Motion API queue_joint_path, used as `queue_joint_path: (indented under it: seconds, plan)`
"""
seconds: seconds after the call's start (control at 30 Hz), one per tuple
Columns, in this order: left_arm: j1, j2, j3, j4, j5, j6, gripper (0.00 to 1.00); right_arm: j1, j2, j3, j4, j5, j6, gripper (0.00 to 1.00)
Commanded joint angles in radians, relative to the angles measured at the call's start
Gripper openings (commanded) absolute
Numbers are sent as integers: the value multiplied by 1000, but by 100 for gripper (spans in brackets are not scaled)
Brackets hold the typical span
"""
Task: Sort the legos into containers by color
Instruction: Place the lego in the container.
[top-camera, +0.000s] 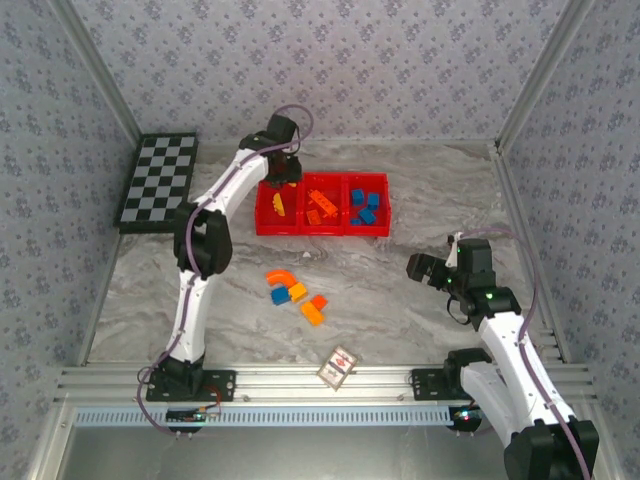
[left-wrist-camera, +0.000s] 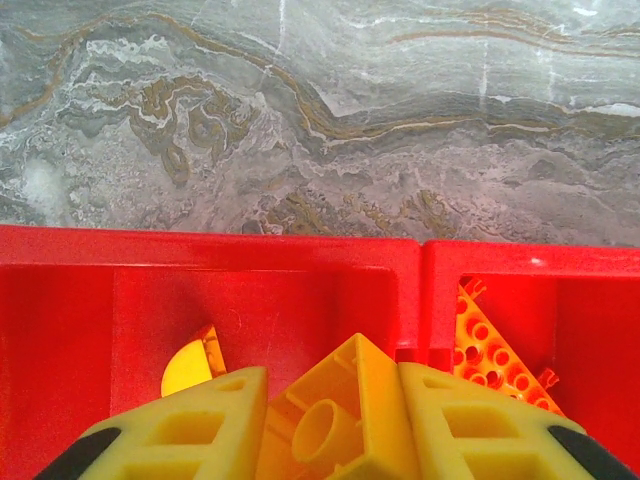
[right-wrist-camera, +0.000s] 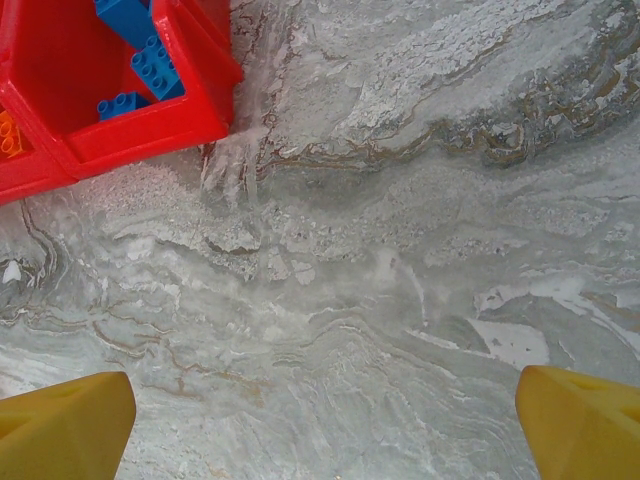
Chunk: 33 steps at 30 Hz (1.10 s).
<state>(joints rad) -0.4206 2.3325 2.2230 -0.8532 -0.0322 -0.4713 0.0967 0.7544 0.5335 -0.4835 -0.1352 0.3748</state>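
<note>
The long red tray lies at the back of the table, its compartments split by two dividers. My left gripper hovers over the left compartment, shut on a yellow brick. Below it a curved yellow piece rests in that compartment, and an orange plate lies in the middle one. Blue bricks fill the right compartment. Several loose legos, orange, yellow-orange and one blue, sit on the table in front of the tray. My right gripper stands open over bare marble, right of the tray.
A black-and-white checkerboard lies at the back left. A small patterned card sits near the front edge. The tray's right corner with blue bricks lies at the upper left in the right wrist view.
</note>
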Motion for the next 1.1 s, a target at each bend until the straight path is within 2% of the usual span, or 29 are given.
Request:
queue_joint_path:
  seconds: [0.0,0.2,0.33,0.47,0.57,0.7,0.93,1.0,1.07]
  plan:
    - [6,16,46,-46,14,11,35,-8,-9,-6,-22,9,-18,100]
    - [8,-3,8,-45,14,20,36,-11,-10,-5,-23,11,-17,100]
    - [8,-54,-86,3,12,19,40,-12,-9,-6,-23,11,-17,100]
    - [9,-99,-167,50,4,10,55,-15,-10,-6,-24,9,-16,100]
    - [9,-123,-199,66,0,10,62,-17,-10,-6,-23,8,-16,100]
    - [10,-170,-237,85,-12,14,66,-16,-10,-7,-23,5,-18,100]
    - [8,-367,-434,164,-17,8,74,-18,-6,-7,-20,5,-13,100]
    - [7,-452,-535,210,-49,-49,81,-18,-1,-5,-26,51,10,100]
    - [3,-552,-664,273,-21,-93,83,-25,-7,2,-52,104,27,100]
